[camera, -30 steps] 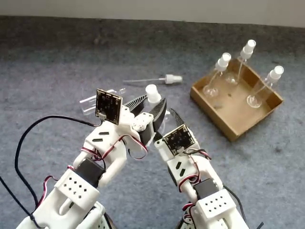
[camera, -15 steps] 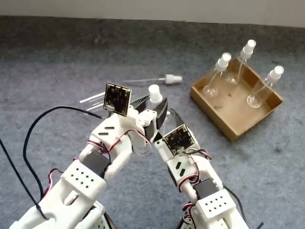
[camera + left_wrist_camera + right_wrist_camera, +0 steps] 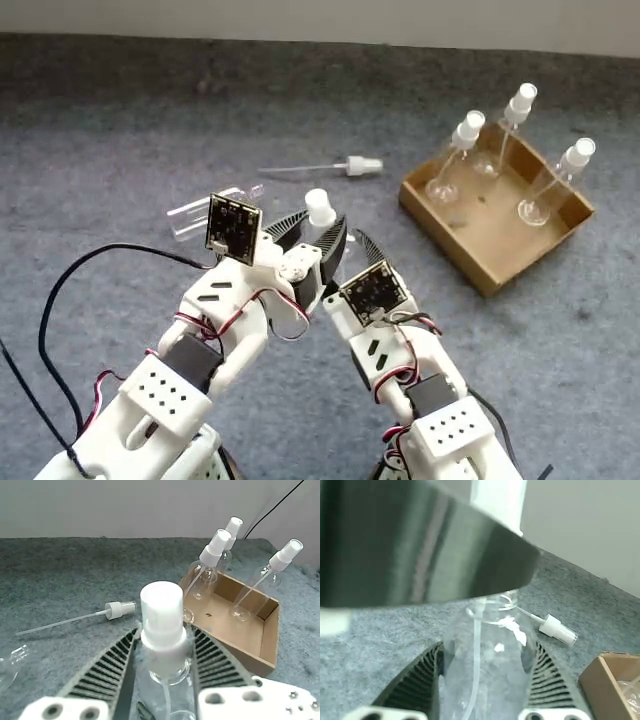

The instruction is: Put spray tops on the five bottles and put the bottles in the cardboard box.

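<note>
left hand is pinching the spray top while right hand is clamping the bottle beneath it, probably bracing it for seating, near the cardboard box holding three capped bottles.

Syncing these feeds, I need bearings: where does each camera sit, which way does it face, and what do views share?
High view: fixed above, behind the arms, facing down over the table; both arms show.
Left wrist view: on the left arm, facing along the left gripper, jaws gripping the fitted spray top.
Right wrist view: on the right arm, facing along the right gripper, jaws gripping the held bottle.
Shared: all show the loose spray top and cardboard box.
</note>
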You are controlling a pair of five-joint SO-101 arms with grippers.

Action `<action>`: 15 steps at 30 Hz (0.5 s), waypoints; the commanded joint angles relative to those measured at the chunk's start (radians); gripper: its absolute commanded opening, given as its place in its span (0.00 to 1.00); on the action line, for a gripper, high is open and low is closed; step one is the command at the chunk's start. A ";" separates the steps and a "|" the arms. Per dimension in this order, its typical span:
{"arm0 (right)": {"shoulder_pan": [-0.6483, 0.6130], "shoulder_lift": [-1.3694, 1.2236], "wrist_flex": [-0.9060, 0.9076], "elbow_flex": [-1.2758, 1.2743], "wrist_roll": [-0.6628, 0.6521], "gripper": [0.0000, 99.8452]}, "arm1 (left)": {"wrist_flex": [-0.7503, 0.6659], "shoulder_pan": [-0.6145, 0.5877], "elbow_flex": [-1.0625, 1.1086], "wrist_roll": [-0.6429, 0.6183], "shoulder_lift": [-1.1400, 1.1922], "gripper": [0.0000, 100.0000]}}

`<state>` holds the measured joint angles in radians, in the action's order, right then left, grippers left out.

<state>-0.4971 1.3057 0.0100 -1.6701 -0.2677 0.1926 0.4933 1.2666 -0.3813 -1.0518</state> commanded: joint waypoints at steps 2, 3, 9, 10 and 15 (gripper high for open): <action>0.001 0.016 0.002 -0.150 0.069 0.08 | -0.009 0.025 -0.004 -0.003 -0.004 0.00; 0.001 0.016 0.002 -0.150 0.064 0.08 | -0.009 0.025 -0.007 -0.003 -0.004 0.00; 0.001 0.016 0.002 -0.150 -0.015 0.08 | -0.008 0.039 -0.027 -0.003 0.004 0.00; 0.001 0.016 0.002 -0.150 -0.015 0.08 | -0.008 0.039 -0.025 -0.003 0.004 0.00; 0.001 0.016 0.004 -0.151 -0.014 0.08 | -0.009 0.041 -0.024 0.002 0.004 0.01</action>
<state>-0.4971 1.3057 0.0100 -1.6701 -0.2693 0.1880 0.5086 1.2666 -0.3813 -1.0503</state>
